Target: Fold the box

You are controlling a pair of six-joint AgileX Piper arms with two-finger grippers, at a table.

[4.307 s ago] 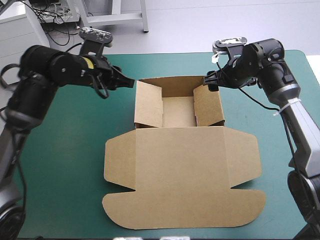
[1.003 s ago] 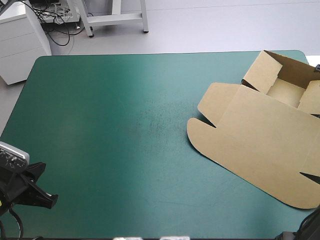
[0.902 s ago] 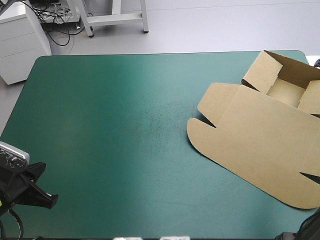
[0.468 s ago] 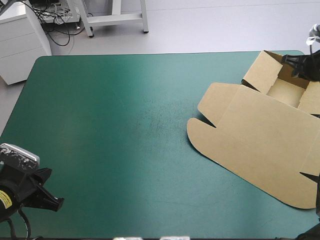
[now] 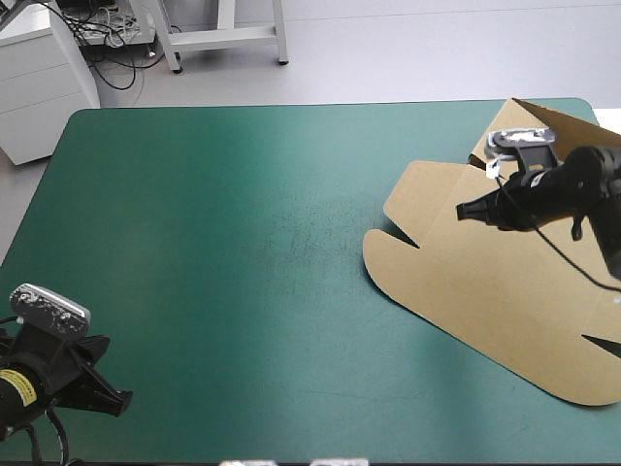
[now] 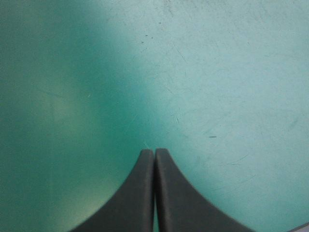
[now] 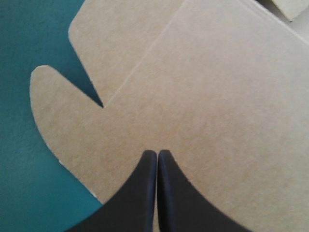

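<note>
The only label I can find is a small yellow sticker (image 5: 14, 385) on the left arm, its print too small to read; the board carries no writing. The brown cut-board box (image 5: 505, 311) lies at the tabletop's right edge, its raised tray walls toward the far right corner and partly hidden behind the right arm, its lid flat on the teal-green table cover (image 5: 243, 243). The right gripper (image 5: 462, 211) is clenched with nothing in it, its black fingers meeting in one point over the lid, with the lid's notched, rounded flap ahead of it. Just before, it was only at the tray's far wall; it has since come in over the lid, while the box has not shifted. The left gripper (image 5: 123, 404), also clenched and empty, hangs over bare cover by the near left corner, slightly farther in than before.
</note>
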